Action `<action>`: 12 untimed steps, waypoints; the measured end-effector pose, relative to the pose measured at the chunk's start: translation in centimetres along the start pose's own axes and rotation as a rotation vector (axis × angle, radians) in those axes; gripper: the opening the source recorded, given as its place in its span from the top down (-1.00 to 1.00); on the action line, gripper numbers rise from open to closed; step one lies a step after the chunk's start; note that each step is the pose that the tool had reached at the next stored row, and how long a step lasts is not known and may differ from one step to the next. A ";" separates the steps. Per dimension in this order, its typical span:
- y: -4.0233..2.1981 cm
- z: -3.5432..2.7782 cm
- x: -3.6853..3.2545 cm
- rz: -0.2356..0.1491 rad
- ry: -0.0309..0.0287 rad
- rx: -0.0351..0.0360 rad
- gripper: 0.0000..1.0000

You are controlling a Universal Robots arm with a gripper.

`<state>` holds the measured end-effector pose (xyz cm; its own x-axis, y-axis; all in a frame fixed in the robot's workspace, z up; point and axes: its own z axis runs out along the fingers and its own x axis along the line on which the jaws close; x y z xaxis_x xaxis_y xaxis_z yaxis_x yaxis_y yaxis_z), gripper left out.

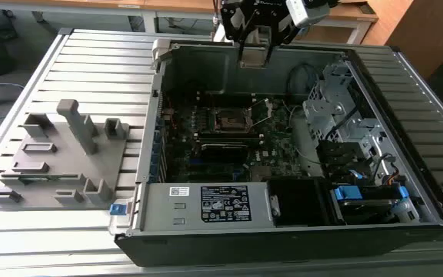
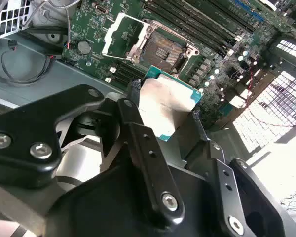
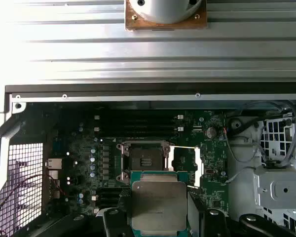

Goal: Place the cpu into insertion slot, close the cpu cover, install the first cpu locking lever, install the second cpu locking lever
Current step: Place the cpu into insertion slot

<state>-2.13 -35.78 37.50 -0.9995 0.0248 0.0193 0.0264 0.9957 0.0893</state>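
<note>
Open dark metal computer case lies on the slatted silver table and holds a green circuit board.

- The small square silver-rimmed insertion slot on the board has its dark pin field bare.
- The thin silver windowed cpu cover appears swung up and open beside the slot, though its hinge is hard to make out.
- Long black memory slots run just beside the slot.
- The black two-finger tool is clamped on the flat square cpu, which has a dull grey top and a green edge. One finger presses each of two opposite sides.
- In the exterior view the tool hangs over the case's far wall, well above the board and apart from the slot.
- A silver drive cage crowds the exterior view's right of the case.
- A grey moulded fixture with upright posts sits on the table at the exterior view's left.
- A black-and-white label is on the near grey box. Its print is too small to read.
</note>
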 end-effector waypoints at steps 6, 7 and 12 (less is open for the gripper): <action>0.00 0.04 0.00 0.000 0.0001 0.0001 -0.07; 0.00 0.08 0.00 0.000 0.0001 0.0001 -0.07; -0.03 0.39 -0.01 0.000 0.0000 0.0000 -0.07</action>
<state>-2.13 -35.78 37.11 -0.9995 0.0248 0.0193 0.0264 0.9956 0.0894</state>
